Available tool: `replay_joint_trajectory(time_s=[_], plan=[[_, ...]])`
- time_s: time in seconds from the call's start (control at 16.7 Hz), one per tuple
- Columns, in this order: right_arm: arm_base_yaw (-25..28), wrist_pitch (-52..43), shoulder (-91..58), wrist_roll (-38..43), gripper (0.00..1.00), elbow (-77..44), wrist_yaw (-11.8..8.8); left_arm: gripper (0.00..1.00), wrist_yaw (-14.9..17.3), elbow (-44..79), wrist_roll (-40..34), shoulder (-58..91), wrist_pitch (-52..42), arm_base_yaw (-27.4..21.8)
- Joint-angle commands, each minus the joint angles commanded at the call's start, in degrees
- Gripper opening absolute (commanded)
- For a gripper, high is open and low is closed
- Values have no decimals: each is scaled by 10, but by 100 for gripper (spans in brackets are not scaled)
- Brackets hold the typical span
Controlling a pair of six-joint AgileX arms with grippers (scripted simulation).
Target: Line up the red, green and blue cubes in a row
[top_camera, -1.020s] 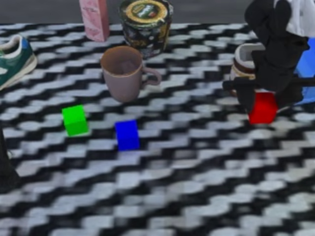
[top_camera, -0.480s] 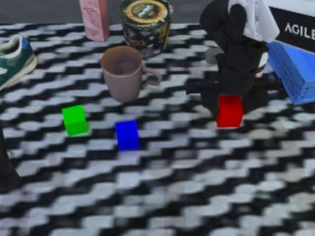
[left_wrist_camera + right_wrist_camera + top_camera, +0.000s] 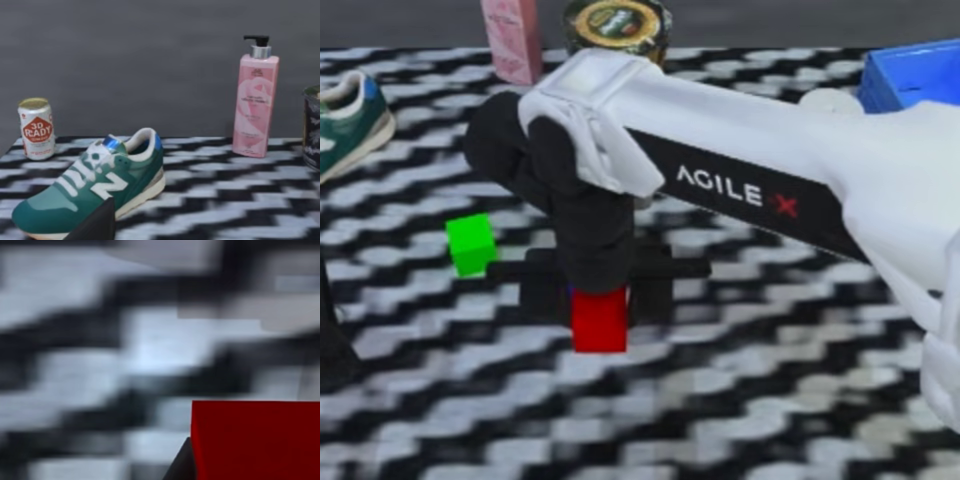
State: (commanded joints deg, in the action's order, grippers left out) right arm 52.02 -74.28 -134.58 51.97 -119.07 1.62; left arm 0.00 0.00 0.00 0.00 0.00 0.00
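From above, the right arm reaches across the black-and-white patterned table from the 3 o'clock side toward the middle, and the right gripper hangs over the centre-left area, clenched on the red cube, which shows just below the black wrist. The green cube sits at about 9 o'clock from the red one, near but apart from it. The blue cube cannot be seen in this view; the black gripper body covers the spot between the green and red cubes. Along the far edge, at 12 o'clock, stand a pink bottle and a dark tin beside it; a green sneaker lies at the 10 o'clock corner and a blue crate pokes out at 2 o'clock behind the arm. The left arm is parked at the 8 o'clock edge, only a dark piece of it showing, and whether its fingers are spread or closed cannot be told. The left wrist view looks across the table at the green sneaker, with a drink can behind it, the pink pump bottle further along and the rim of the dark tin at the frame's edge; a black wedge of the arm's own hardware sits in front of the shoe. The right wrist view is filled with blurred table pattern, and the red cube takes up one corner, close to the lens, with a dark finger pressed against its side.
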Motion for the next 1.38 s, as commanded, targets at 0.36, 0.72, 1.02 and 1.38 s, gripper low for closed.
replay_joint_trajectory(time_s=[0.36,0.72,1.02,1.38], plan=[[31,-9,-5,31,0,-20,2,100,0,0,0,0,0,0],[29,54,-14,33,0,32,1,100,0,0,0,0,0,0],[33,131,-30,33,0,94,2,100,0,0,0,0,0,0],[33,131,-30,33,23,94,2,100,0,0,0,0,0,0]])
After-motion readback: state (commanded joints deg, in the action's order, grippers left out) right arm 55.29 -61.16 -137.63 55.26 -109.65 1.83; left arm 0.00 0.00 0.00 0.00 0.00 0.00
